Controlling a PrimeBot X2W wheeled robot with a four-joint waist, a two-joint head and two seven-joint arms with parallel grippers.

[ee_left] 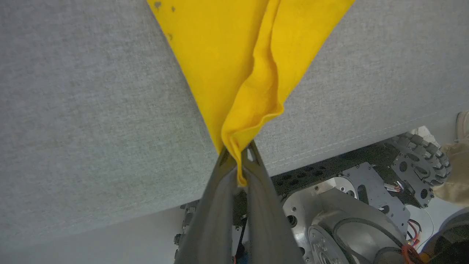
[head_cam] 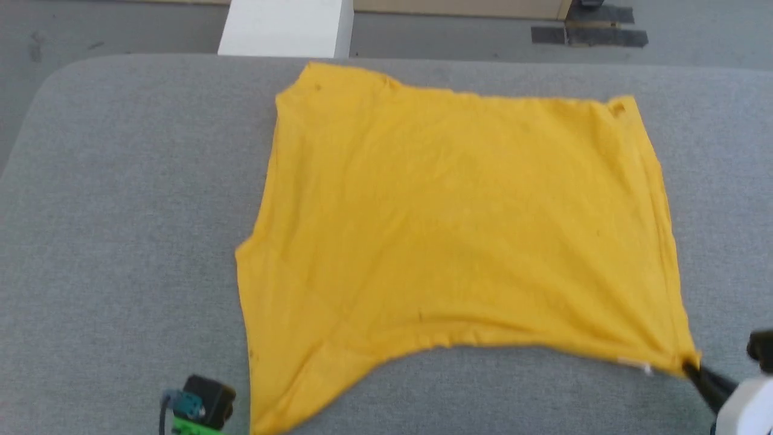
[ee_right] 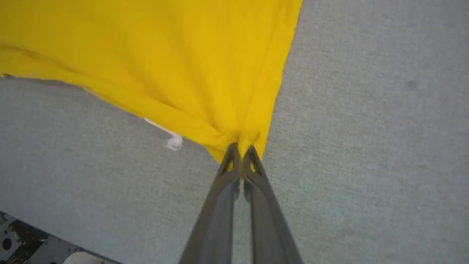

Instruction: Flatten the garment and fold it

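Observation:
The garment [head_cam: 459, 229] is a bright yellow shirt spread over the grey table [head_cam: 121, 211], plain side up, its near edge curving inward between two pulled corners. My right gripper [head_cam: 690, 365] is shut on the near right corner, beside a small white tag [head_cam: 635, 364]. In the right wrist view the fingers [ee_right: 240, 150] pinch bunched yellow cloth [ee_right: 176, 66]. In the left wrist view my left gripper [ee_left: 240, 150] is shut on the near left corner [ee_left: 249, 73], close to the table's front edge [ee_left: 329, 146]. Part of my left wrist [head_cam: 199, 405] shows at the bottom.
A white box [head_cam: 287, 27] stands on the floor beyond the table's far edge, with dark tape patches [head_cam: 589, 33] further right. Below the table's front edge the left wrist view shows my metal base and a wheel [ee_left: 421, 161]. Bare grey table surrounds the garment.

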